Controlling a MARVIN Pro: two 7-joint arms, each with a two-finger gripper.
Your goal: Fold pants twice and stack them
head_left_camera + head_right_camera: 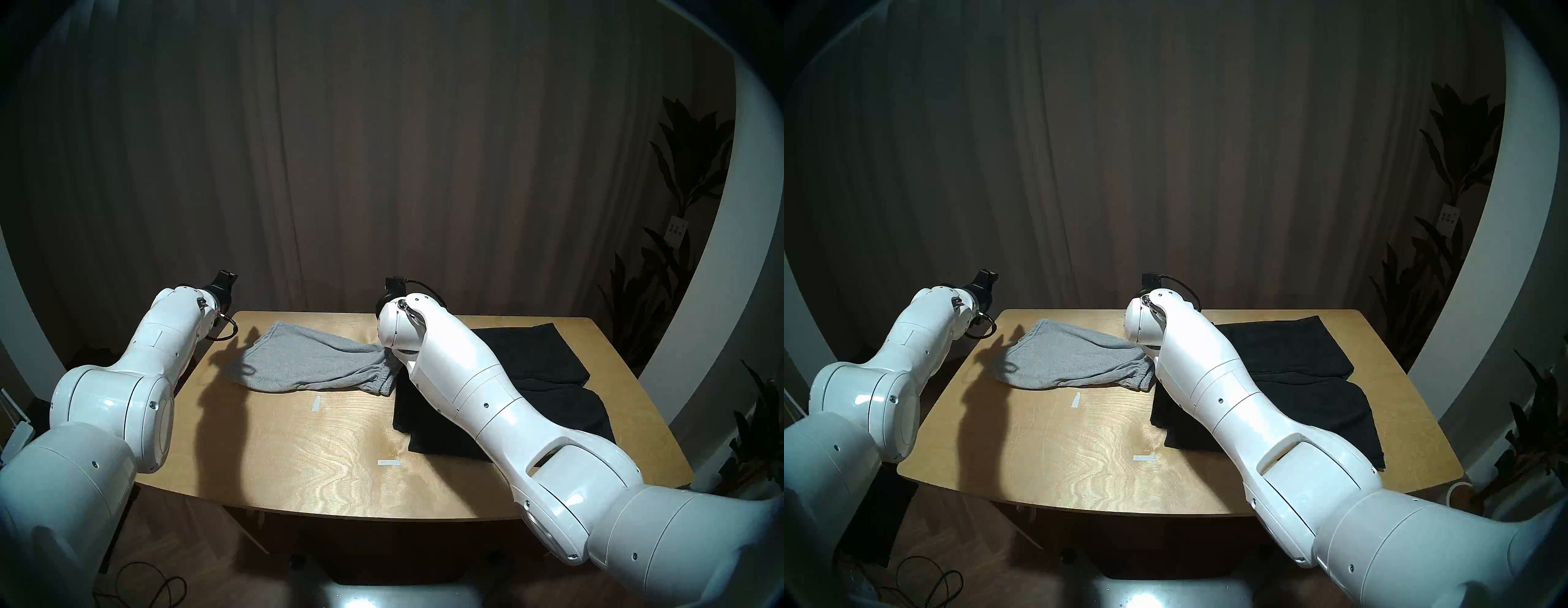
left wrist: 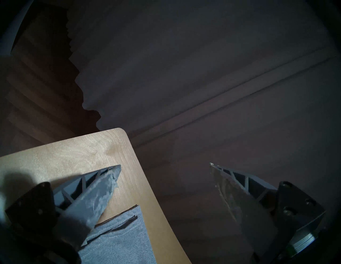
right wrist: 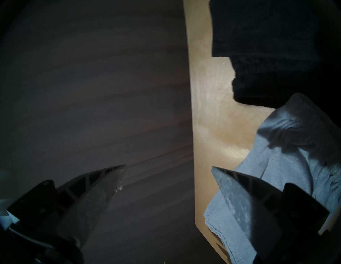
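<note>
Tape strips (image 1: 388, 462) sit nearest on the desk (image 1: 297, 467). Farther back lie the grey shorts (image 1: 305, 361) on the left and the black shorts (image 1: 539, 365) on the right – edges touching. Both tools – left tool (image 2: 165, 166), right tool (image 3: 168, 167) – hang wide open, empty, over the far edge.

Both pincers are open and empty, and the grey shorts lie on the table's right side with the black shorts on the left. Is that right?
Not quite: the sides are swapped. The head views show the grey shorts on the table's left side and the black shorts on the right. Left pincer and right pincer are indeed open and empty.
</note>
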